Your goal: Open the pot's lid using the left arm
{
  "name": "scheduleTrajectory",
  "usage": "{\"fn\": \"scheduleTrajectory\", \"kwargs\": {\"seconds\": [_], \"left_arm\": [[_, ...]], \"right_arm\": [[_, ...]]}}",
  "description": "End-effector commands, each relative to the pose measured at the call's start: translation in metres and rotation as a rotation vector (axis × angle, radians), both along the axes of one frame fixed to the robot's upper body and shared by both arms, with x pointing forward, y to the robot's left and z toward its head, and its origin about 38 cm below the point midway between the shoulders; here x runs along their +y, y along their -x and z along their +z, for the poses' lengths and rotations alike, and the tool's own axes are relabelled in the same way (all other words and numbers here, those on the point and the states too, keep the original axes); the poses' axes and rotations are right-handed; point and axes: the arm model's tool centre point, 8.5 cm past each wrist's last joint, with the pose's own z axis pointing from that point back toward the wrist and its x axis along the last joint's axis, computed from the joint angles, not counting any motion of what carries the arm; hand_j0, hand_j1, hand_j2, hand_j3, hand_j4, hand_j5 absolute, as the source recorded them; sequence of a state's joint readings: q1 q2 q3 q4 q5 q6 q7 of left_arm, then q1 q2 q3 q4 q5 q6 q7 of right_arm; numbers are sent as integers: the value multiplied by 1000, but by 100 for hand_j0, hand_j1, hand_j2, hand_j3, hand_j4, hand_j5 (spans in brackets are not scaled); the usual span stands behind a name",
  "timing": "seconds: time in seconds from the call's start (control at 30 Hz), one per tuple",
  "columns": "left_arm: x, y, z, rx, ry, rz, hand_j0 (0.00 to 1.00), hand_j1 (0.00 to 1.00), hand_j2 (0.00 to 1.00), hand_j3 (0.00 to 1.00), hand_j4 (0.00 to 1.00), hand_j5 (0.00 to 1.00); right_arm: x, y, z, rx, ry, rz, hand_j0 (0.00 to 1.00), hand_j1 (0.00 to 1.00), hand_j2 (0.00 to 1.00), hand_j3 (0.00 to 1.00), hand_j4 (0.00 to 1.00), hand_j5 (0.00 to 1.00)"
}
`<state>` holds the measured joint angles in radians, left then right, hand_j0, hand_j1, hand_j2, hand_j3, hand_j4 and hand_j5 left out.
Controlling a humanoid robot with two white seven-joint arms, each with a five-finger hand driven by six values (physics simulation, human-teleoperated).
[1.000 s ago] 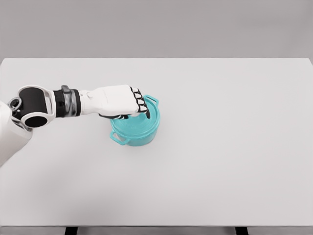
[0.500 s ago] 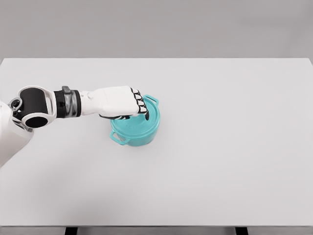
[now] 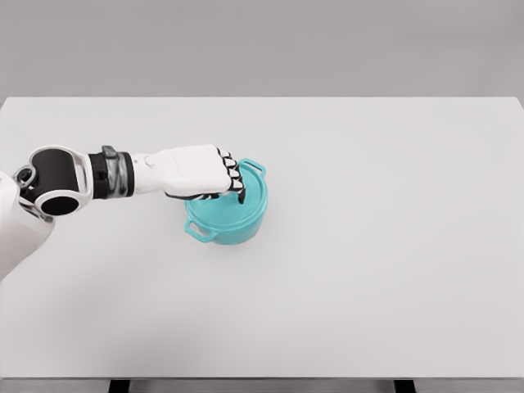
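A teal pot [image 3: 232, 228] with two side handles stands on the white table [image 3: 385, 246], left of centre. Its teal lid [image 3: 250, 206] sits on top. My left hand [image 3: 223, 185] reaches in from the left and lies over the lid's left half. Its fingers [image 3: 236, 174] curl down onto the lid's middle, and the knob is hidden under them. The lid looks seated on the pot. The right arm does not show.
The white forearm and black wrist joint [image 3: 110, 173] stretch across the table's left side. Nothing else stands on the table.
The left hand has shifted very slightly up and left over the lid. The pot and lid stay in place.
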<state>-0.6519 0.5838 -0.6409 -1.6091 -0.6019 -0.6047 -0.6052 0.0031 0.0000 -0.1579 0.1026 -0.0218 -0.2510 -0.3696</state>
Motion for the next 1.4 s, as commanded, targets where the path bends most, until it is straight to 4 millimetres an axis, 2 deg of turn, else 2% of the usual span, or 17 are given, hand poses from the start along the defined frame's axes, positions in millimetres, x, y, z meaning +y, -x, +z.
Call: {"fn": "scheduleTrajectory", "kwargs": {"seconds": [0.0, 0.3, 0.73, 0.87, 1.13, 1.37], "left_arm": [[0, 1, -1, -1, -12, -5, 57, 57, 57, 57, 57, 57], [0, 0, -1, -2, -11, -4, 52, 52, 52, 52, 52, 52], [2, -1, 6, 5, 17, -4, 52, 52, 52, 52, 52, 52], [17, -1, 14, 18, 30, 9, 51, 51, 51, 51, 51, 51], [24, -4, 34, 6, 85, 16, 51, 51, 51, 51, 51, 51], [68, -5, 51, 2, 51, 83, 51, 51, 51, 51, 51, 51]], "right_arm": [[0, 0, 0, 0, 0, 0, 100, 100, 100, 100, 100, 100], [0, 0, 0, -1, 0, -1, 100, 100, 100, 100, 100, 100], [0, 0, 0, 0, 0, 0, 100, 100, 100, 100, 100, 100], [0, 0, 0, -1, 0, -1, 100, 100, 100, 100, 100, 100], [0, 0, 0, -1, 0, -1, 100, 100, 100, 100, 100, 100], [0, 0, 0, -1, 0, -1, 100, 100, 100, 100, 100, 100]]}}
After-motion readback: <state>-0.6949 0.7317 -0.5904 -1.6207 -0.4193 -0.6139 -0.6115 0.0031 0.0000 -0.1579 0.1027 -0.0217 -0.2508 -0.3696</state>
